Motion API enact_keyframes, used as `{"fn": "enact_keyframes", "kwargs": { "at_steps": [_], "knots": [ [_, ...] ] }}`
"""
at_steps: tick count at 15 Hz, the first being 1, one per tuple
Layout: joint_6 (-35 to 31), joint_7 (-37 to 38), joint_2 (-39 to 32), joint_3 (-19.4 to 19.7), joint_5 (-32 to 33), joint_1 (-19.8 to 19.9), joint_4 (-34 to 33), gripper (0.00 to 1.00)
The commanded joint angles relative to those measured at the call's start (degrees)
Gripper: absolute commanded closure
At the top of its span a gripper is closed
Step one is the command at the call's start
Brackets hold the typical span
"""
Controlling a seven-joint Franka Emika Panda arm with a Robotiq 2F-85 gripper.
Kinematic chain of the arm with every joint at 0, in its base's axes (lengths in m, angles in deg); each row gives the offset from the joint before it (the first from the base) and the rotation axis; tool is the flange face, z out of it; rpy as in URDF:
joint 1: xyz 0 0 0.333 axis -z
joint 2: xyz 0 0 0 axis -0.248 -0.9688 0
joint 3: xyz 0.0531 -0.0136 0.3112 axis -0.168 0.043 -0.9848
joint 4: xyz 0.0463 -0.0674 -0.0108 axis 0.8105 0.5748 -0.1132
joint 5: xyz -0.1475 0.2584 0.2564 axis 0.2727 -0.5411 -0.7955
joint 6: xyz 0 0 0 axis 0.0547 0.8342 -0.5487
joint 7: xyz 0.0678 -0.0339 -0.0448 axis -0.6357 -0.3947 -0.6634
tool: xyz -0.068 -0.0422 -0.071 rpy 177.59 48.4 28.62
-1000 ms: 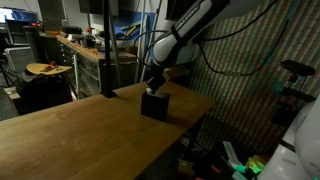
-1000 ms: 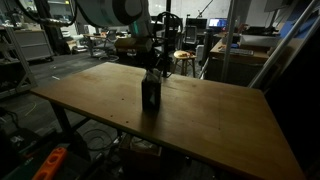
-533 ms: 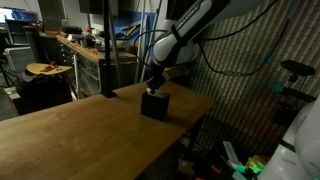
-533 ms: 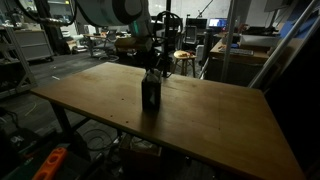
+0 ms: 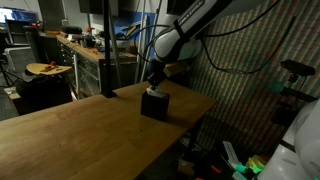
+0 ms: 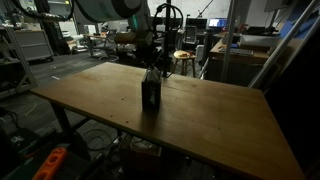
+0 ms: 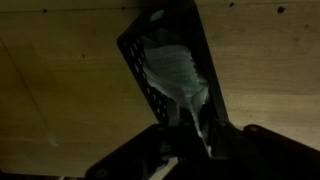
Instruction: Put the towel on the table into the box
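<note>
One towel [image 7: 172, 65], pale and bunched, lies inside the black box [image 7: 135, 55], which stands upright on the table [image 5: 70, 130]. In the wrist view a tail of the cloth runs toward 6 o'clock, right up to my fingers. One gripper [image 7: 195, 138], mine, hangs just above the box mouth with its jaws almost together, apparently pinching that tail. Risk, as I judge it: if I rise without letting go, the pinched tail would drag the towel out or tip the stiff-sided box.
</note>
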Motion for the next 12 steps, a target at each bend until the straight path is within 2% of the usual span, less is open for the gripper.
{"fn": "enact_keyframes", "kwargs": {
  "at_steps": [1, 4, 5, 6, 7, 9, 12],
  "knots": [
    [1.67, 1.33, 2.11, -0.13, 1.76, -0.13, 0.03, 0.63],
    [1.72, 1.56, 2.40, -0.19, 2.18, -0.13, 0.08, 0.39],
    [1.88, 1.52, 2.46, -0.22, 2.12, -0.14, 0.08, 0.68],
    [1.99, 1.50, 2.54, -0.23, 2.08, -0.14, 0.11, 0.58],
    [2.12, 1.54, 2.61, -0.26, 2.09, -0.14, 0.13, 0.76],
    [2.13, 1.72, 2.74, -0.27, 2.15, -0.12, 0.19, 0.90],
    [2.15, 2.15, 2.92, -0.18, 2.80, 0.00, 0.03, 1.00]
  ]
}}
